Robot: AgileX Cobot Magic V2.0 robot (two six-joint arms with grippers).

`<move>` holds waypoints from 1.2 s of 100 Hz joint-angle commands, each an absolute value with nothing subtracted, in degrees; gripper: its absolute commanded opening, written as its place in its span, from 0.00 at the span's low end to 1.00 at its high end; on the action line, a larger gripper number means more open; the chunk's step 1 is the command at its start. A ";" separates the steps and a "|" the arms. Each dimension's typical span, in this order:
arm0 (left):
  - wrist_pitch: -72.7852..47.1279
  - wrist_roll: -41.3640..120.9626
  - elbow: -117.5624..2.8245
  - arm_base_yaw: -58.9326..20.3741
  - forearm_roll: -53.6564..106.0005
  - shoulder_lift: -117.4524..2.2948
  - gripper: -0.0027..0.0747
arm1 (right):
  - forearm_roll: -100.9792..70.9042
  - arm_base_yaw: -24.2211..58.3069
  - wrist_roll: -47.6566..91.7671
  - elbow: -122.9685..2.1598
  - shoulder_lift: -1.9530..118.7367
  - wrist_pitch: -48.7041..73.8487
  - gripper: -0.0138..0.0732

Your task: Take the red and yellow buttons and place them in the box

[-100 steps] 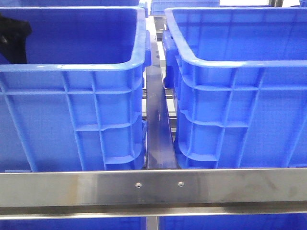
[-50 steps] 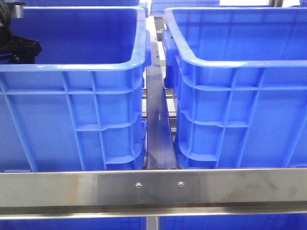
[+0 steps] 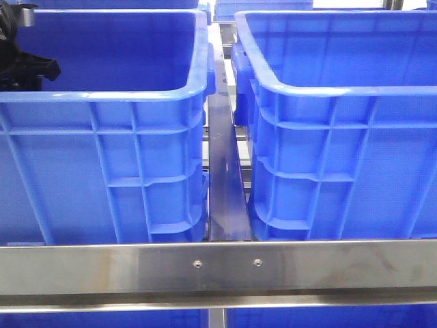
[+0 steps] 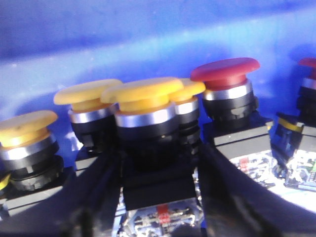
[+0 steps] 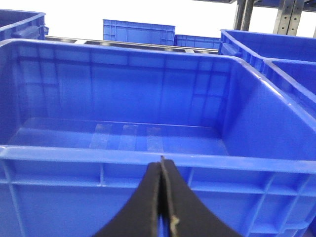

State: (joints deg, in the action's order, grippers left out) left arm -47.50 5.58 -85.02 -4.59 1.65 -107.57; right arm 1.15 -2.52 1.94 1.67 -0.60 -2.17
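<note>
Left wrist only: yellow button [image 4: 143, 91] between jaws.

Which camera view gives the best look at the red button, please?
The left wrist view: the red button stands close up beside several yellow buttons. The front and right wrist views show only blue crates, no buttons.

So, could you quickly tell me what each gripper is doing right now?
Left gripper: fingers around a yellow button; whether it is gripped cannot be told.
Right gripper: closed, holding nothing.

we see glossy ribbed plastic crates [image 3: 123, 157], a brushed metal rail [image 3: 218, 266], and smooth matt yellow caps [image 4: 143, 91] with shiny metal collars.
</note>
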 commanded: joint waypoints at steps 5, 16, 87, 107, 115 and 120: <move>-45.09 5.27 -86.74 -4.66 2.35 -105.16 0.27 | 1.79 -2.58 2.02 0.72 -1.92 -6.50 0.08; -44.96 5.57 -86.74 -4.66 2.35 -104.57 0.26 | 1.79 -2.58 2.02 0.72 -1.92 -6.50 0.08; -51.44 43.60 -86.11 -13.61 30.57 -88.85 0.26 | 1.79 -2.58 2.02 0.72 -1.92 -6.50 0.08; -58.46 55.16 -86.11 -17.28 43.33 -88.85 0.26 | 1.79 -2.58 2.02 0.72 -1.92 -6.50 0.08; -59.16 57.66 -86.11 -19.27 47.13 -88.85 0.26 | 1.79 -2.58 2.02 0.72 -1.92 -6.50 0.08; -59.27 58.19 -86.11 -20.68 48.35 -88.85 0.26 | 1.79 -2.58 2.02 0.72 -1.92 -6.50 0.08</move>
